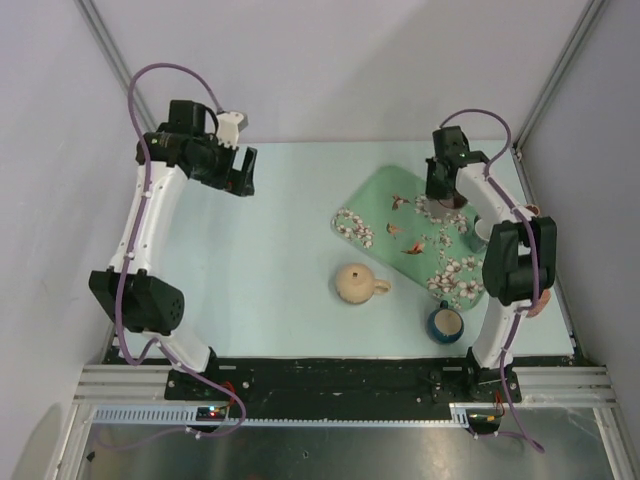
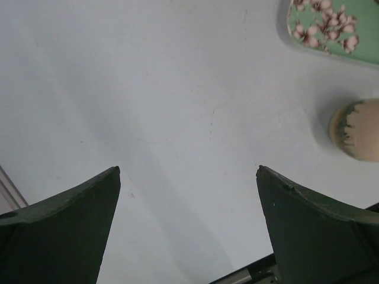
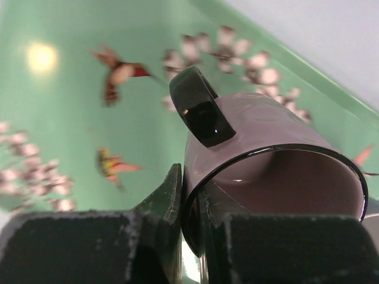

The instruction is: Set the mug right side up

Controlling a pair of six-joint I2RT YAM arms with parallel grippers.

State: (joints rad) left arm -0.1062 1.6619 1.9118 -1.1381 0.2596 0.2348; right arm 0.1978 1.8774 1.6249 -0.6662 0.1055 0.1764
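The tan mug [image 1: 357, 283] sits on the table below the tray, rounded bottom up, its small handle pointing right. Its edge also shows at the right of the left wrist view [image 2: 357, 130]. My left gripper [image 1: 240, 172] is open and empty, high over the far left of the table, well away from the tan mug. My right gripper [image 1: 441, 195] is over the tray and is shut on the rim of the mauve mug [image 3: 266, 160] with a dark handle [image 3: 200, 106], one finger outside the wall and one inside.
A green floral tray [image 1: 400, 215] lies at the right. A dark blue mug [image 1: 446, 322] stands near the right arm's base. A white cup [image 1: 481, 230] sits at the tray's right edge, partly hidden by the arm.
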